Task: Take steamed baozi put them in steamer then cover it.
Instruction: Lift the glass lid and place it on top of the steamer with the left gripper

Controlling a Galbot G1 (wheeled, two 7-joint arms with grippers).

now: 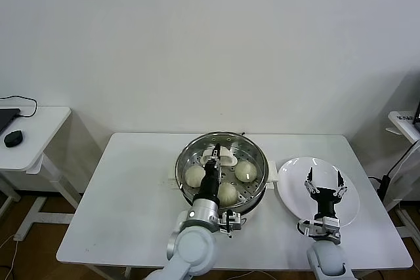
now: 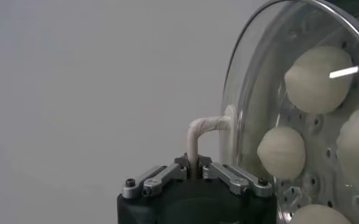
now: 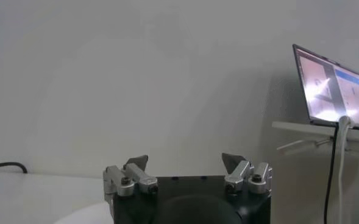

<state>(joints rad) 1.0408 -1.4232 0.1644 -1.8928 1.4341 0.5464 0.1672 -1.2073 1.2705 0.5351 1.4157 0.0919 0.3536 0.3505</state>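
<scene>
The shiny steamer (image 1: 186, 194) stands mid-table with pale baozi (image 1: 195, 176) inside on its perforated tray. The clear glass cover (image 2: 258, 91) lies over its mouth. My left gripper (image 1: 213, 159) is above the steamer's middle, shut on the cover's cream handle (image 2: 206, 126). In the left wrist view the left gripper (image 2: 193, 165) pinches the thin handle bar, and several baozi (image 2: 281, 152) show through the glass. My right gripper (image 1: 323, 178) hangs open and empty over the white plate (image 1: 293, 181). The right wrist view shows the right gripper (image 3: 185, 161) with jaws wide apart.
The white table (image 1: 131, 195) holds the steamer and, to its right, the bare plate. A side desk at the far left carries a black mouse (image 1: 13, 138). A laptop (image 3: 331, 85) sits on a small stand at the far right.
</scene>
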